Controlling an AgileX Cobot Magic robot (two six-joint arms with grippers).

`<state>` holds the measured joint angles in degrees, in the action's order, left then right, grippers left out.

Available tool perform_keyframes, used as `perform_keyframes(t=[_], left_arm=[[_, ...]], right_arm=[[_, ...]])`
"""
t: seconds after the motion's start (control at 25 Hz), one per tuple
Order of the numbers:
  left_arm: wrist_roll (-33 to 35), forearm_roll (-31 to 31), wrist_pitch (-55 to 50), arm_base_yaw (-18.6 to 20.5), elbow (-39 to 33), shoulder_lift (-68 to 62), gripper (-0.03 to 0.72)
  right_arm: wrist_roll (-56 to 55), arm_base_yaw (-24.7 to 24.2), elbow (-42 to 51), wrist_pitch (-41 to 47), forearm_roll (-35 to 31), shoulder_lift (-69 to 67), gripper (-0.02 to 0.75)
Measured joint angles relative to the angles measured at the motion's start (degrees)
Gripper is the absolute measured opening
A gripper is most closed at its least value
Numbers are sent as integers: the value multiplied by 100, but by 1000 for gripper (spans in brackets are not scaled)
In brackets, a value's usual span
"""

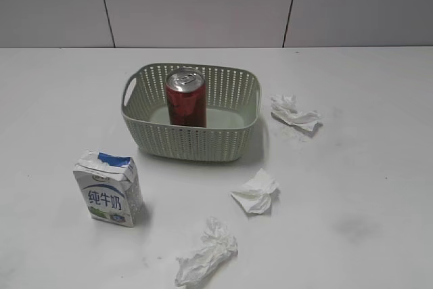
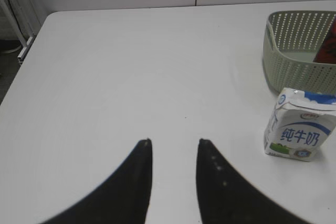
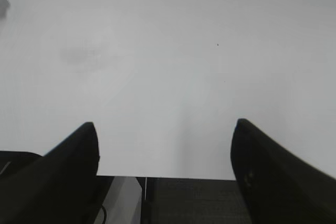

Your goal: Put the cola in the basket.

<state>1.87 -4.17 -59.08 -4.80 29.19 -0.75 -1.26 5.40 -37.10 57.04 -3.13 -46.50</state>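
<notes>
The cola (image 1: 185,98) stands upright inside the basket (image 1: 191,143) (task apparently done); left gripper (image 2: 174,145) and right gripper (image 3: 165,129) are released, empty, at six o'clock.

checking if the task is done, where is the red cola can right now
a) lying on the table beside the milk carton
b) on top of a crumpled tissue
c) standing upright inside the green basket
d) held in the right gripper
c: the cola stands upright inside the basket, silver top up, with no gripper near it.
</notes>
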Motion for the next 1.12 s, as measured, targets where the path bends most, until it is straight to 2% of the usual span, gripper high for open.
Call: perform_keyframes(t=[0.24,0.64,1.12], left_arm=[[0,0,0,0,0,0,237],[-1,0,0,0,0,0,237],[-3,0,0,0,0,0,237]], right_arm=[[0,0,641,17,24,1308,590],[5,0,807,231,32,2899,590],[5,0,819,237,32,3917,590]])
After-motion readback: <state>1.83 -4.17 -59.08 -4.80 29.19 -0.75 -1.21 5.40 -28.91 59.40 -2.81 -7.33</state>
